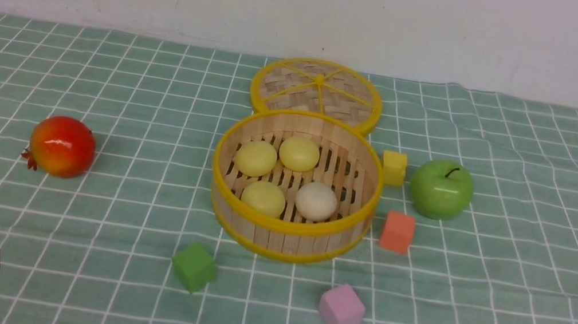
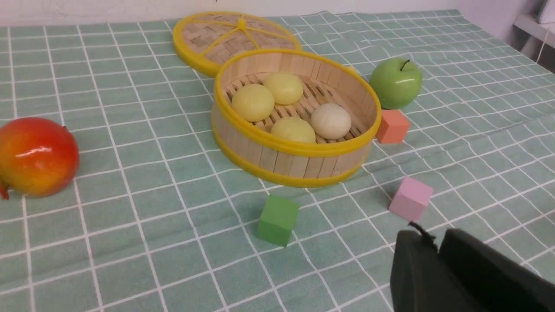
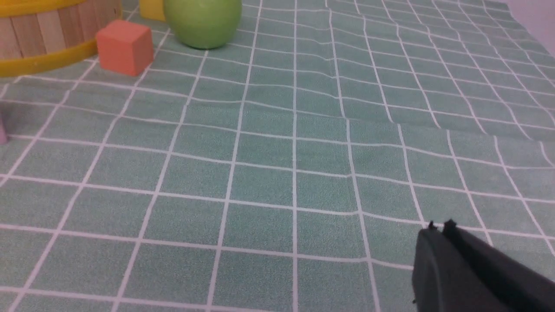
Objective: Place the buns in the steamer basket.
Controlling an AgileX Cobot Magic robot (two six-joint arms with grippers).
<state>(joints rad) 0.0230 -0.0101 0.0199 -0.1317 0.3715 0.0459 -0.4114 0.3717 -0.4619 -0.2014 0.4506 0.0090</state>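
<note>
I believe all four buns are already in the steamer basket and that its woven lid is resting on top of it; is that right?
Not quite. The four buns are indeed inside the steamer basket, but the lid is not on top of it. It lies flat on the cloth just behind the basket, which stands open. The front view shows this, and the left wrist view agrees.

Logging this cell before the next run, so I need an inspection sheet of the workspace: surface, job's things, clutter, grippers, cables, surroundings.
Surface: green checked cloth, slightly wrinkled.
Job's things: four buns inside the steamer basket.
Clutter: lid behind the basket; pomegranate, green apple; yellow cube, orange cube, green cube, pink cube.
Grippers: left gripper nearly shut, empty; right gripper shut, empty.
Cables: nothing seen.
Surroundings: white wall.
</note>
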